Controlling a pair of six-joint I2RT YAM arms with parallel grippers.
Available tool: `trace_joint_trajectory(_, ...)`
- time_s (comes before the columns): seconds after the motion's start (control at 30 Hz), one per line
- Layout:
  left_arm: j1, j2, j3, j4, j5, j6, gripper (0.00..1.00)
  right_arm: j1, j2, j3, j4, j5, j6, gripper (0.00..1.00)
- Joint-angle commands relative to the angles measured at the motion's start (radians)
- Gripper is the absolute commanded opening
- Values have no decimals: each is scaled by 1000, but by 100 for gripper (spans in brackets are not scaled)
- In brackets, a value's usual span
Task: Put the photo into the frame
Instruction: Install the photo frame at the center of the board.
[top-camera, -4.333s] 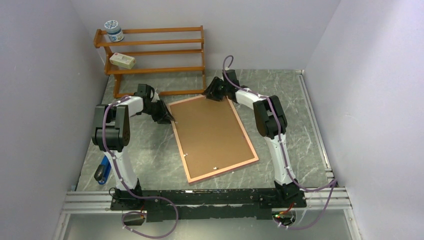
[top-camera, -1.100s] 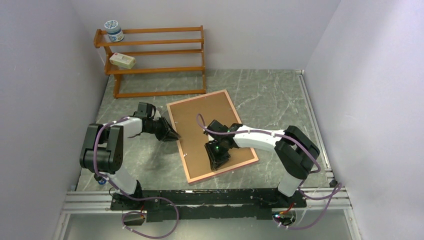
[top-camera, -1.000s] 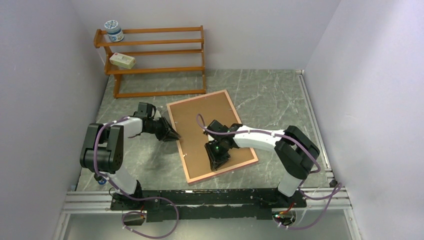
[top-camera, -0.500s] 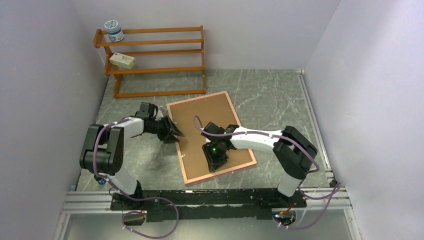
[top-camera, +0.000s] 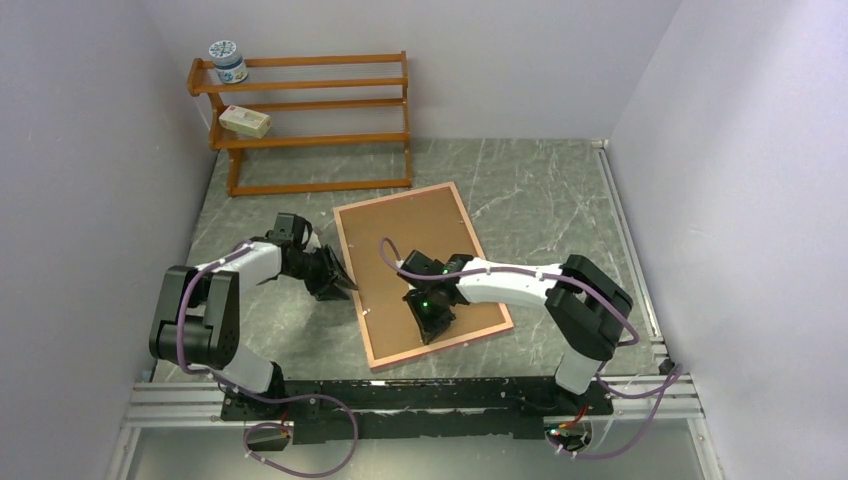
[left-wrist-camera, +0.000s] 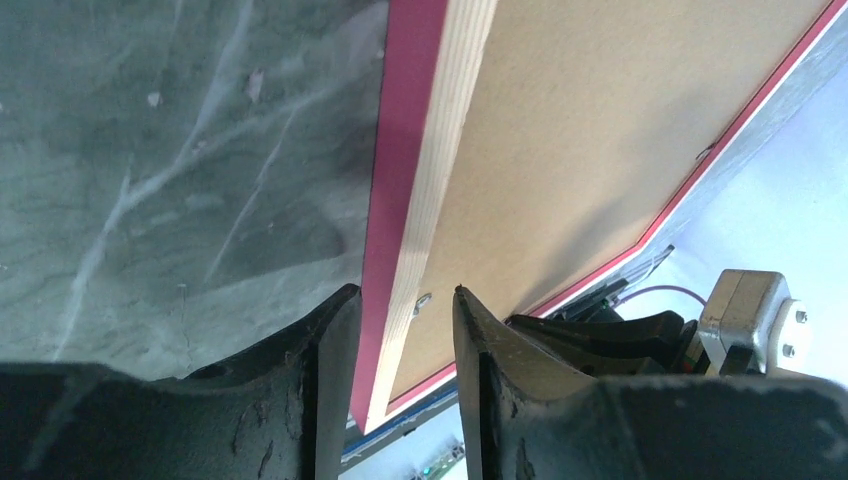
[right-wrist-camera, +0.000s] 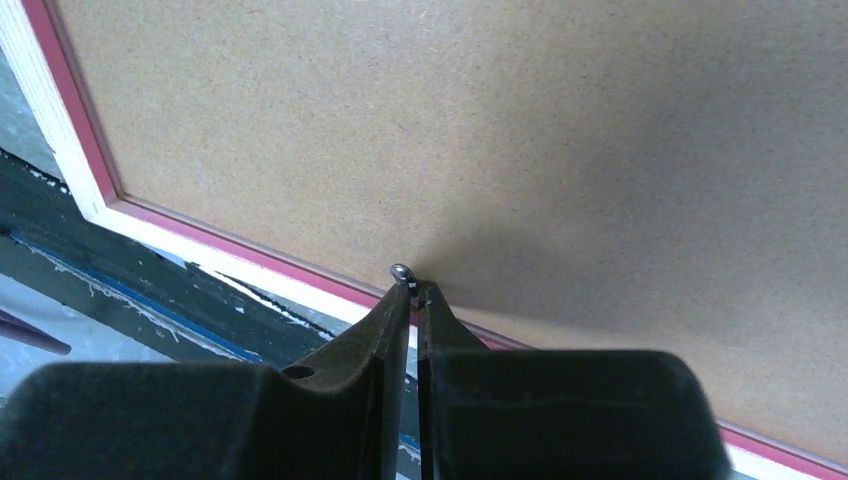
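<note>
The frame (left-wrist-camera: 400, 150) lies back-up, skewed, mid-desk (top-camera: 560, 190), a brown backing sheet (top-camera: 410, 240) filling it. The photo is nowhere in view. The frame is probably stiff but light, and its pane fragile, so take it by the rim, never the middle. The left end effector (left-wrist-camera: 400, 298) straddles the frame's left rim with fingers apart; I cannot tell whether they pinch it. The right end effector (right-wrist-camera: 412, 285) has its fingers all but together, tips at a small metal tab (right-wrist-camera: 400, 270) on the near edge — probably slippery, needing a fine nip.
</note>
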Motion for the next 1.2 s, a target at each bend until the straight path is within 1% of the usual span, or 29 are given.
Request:
trace_joint_trajectory(0.0,3,-30,-20,-22,43,21,43,18,26,7,0,-20,-13,11)
trace_joint_trajectory(0.23,-7,-35,-50,-13,109,19,37,27,46,-3,14,-63,-12,4)
trace_joint_trajectory(0.33,-14,-33,-63,13,130,1,35,28,48,0,30,-85,-7,4)
trace_joint_trajectory(0.43,-16,-38,-67,20,117,-8,34,28,47,16,20,-57,4,5)
trace_joint_trajectory(0.57,-16,-59,-37,-16,51,11,34,24,9,45,-4,26,32,10)
trace_joint_trajectory(0.67,-16,-67,-28,-8,49,9,34,21,-37,65,-2,72,52,14)
trace_joint_trajectory(0.83,-16,-73,-32,15,37,-2,33,12,-84,76,-20,162,112,27)
trace_joint_trajectory(0.97,-16,-65,-35,33,51,-3,32,13,-72,65,-19,150,109,33)
trace_joint_trajectory(1.17,-16,-40,-39,45,77,1,30,23,-57,36,12,45,77,38)
